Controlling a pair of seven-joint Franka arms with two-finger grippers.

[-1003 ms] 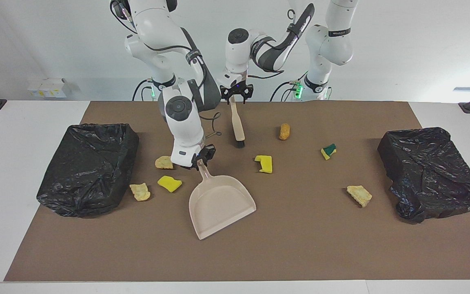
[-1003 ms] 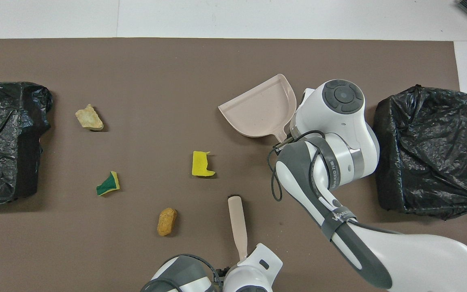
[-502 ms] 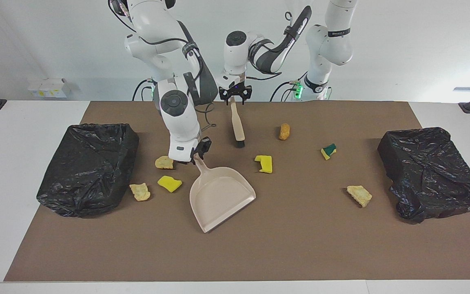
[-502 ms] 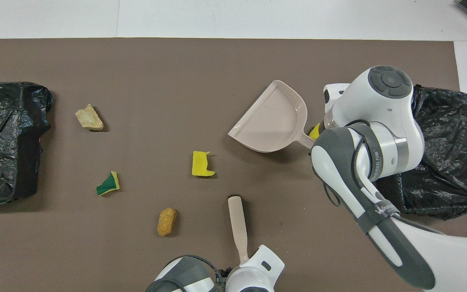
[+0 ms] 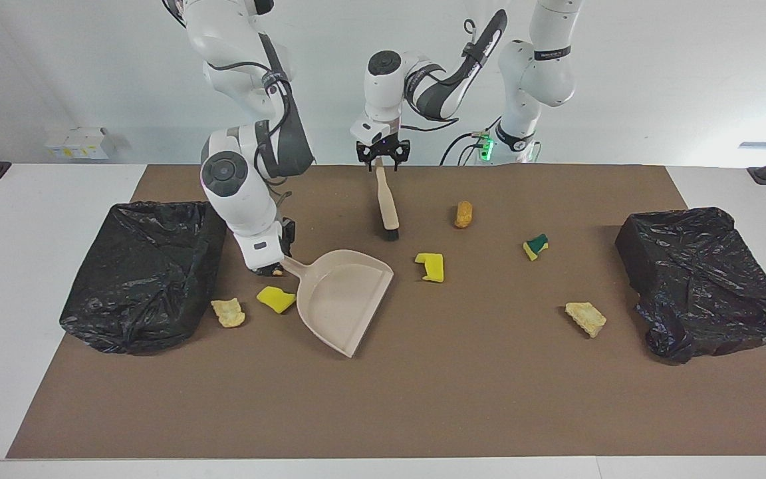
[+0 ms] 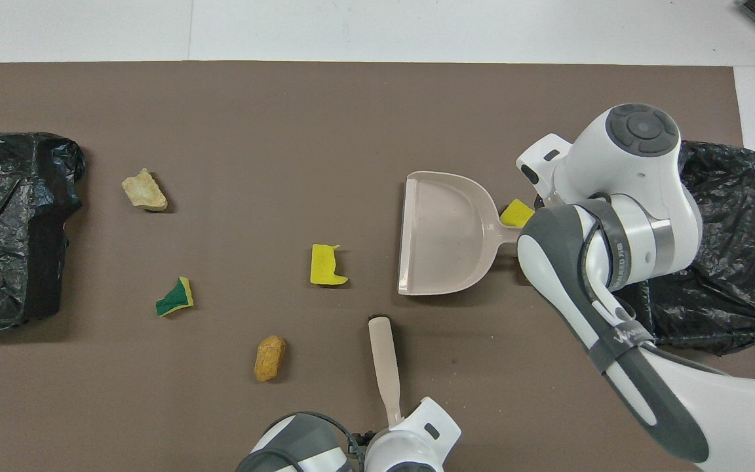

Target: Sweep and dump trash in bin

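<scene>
One camera faces the robots from high across the table (image 5: 383,426) — another looks steeply down.

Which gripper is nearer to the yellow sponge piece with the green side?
Left. The left gripper is open around the brush near the table's middle, closer to the green-and-yellow sponge piece. The right gripper holds the dustpan handle, toward the right arm's end.

Tan scrap (image 5: 277,271) under right pincer (image 5: 275,266)
</scene>
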